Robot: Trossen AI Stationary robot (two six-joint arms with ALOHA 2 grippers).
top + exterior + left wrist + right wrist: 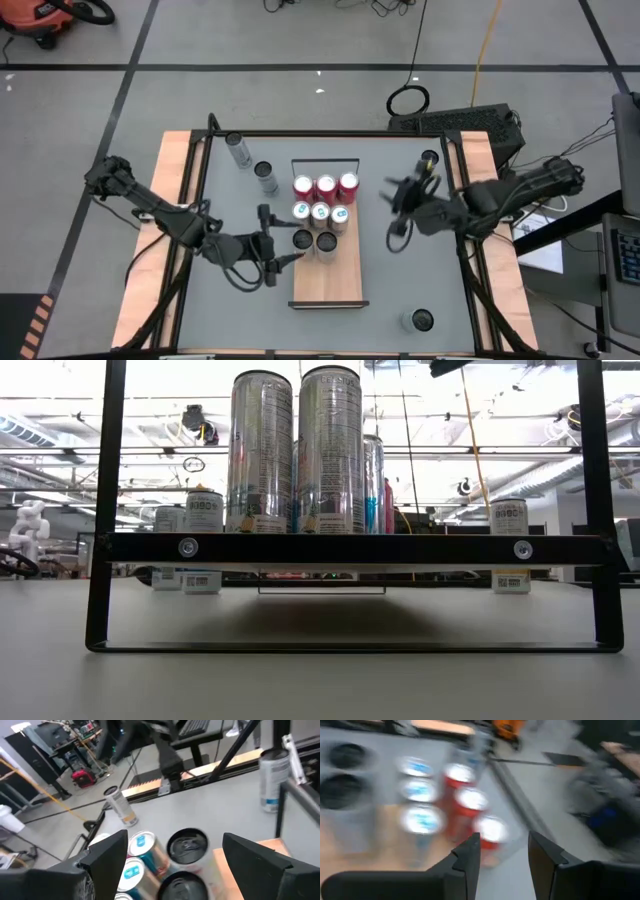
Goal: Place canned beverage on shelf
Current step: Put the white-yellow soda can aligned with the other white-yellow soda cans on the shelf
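The shelf [325,280] is a light-wood board on a black frame, its wire rail [325,162] at the far end. On it stand three red cans [325,186], three blue-topped cans [320,212] and two dark-topped silver cans [302,240] [326,241]. My left gripper [288,247] is open at the shelf's left edge. In the left wrist view [180,855] its fingers [107,852] stand wide on either side of the dark-topped cans [187,845], with gaps showing. My right gripper [400,205] [504,852] is mostly closed and empty to the right of the shelf.
Loose cans are on the grey table: one standing at the far left [238,150], one standing near it [266,175], one at the far right [429,160], one at the near right [422,320]. The low view shows the shelf [350,548] raised above the table, with tall cans [262,450] on it.
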